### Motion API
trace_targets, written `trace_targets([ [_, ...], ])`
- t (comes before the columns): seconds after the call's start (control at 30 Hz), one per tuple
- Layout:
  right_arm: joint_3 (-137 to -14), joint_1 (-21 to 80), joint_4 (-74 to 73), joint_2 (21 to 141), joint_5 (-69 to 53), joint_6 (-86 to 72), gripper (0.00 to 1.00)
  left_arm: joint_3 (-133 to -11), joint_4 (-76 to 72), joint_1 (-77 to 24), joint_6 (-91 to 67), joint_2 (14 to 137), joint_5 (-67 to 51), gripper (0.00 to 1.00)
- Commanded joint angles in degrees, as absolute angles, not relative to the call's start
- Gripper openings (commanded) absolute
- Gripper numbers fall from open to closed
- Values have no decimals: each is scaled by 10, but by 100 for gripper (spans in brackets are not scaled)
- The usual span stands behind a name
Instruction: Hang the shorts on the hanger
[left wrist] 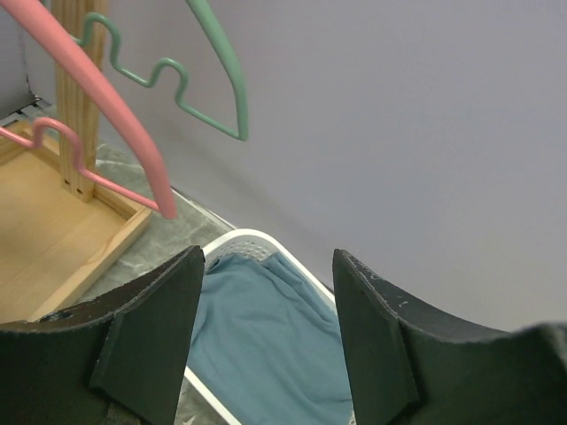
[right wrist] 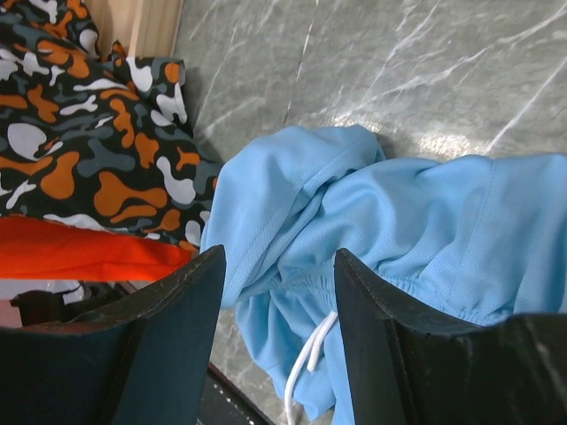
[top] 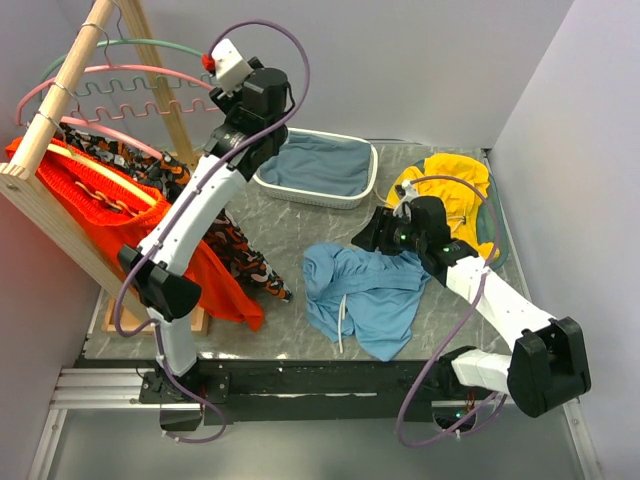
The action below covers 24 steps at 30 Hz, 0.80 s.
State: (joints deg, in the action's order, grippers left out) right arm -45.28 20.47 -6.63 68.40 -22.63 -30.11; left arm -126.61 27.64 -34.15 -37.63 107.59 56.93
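The light blue shorts (top: 362, 292) lie crumpled on the marble table, their white drawstring (right wrist: 307, 361) showing below the gathered waistband. My right gripper (top: 372, 236) hovers at their right side, open with nothing between its fingers; in the right wrist view the shorts (right wrist: 399, 221) fill the space below the right gripper (right wrist: 279, 270). The pink hanger (top: 120, 72) hangs on the wooden rack at the back left. My left gripper (top: 218, 82) is raised by the pink hanger's right end (left wrist: 106, 106). The left gripper (left wrist: 270, 270) is open and empty, a little apart from the hanger.
A green hanger (top: 150, 45) hangs behind the pink one. Bright orange shorts (top: 90, 200) and a camouflage garment (top: 240, 255) drape from the wooden rack (top: 55, 115). A white basket (top: 300, 197) holds teal cloth. A yellow garment (top: 450, 185) lies at the back right.
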Motion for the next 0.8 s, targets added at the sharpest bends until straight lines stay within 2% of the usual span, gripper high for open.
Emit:
trace_targets([
  [0.0,-468,204,-47,693,-253,-293,60,-1281,297,-330,-397,1030,562,65],
  [0.37,-468,205,-51,718,-279,-295,60,-1278,345,-273,-461,1005,505,64],
  [0.77,-470,205,-51,728,-278,-294,60,-1259,330,-230,-476,1000,460,63],
])
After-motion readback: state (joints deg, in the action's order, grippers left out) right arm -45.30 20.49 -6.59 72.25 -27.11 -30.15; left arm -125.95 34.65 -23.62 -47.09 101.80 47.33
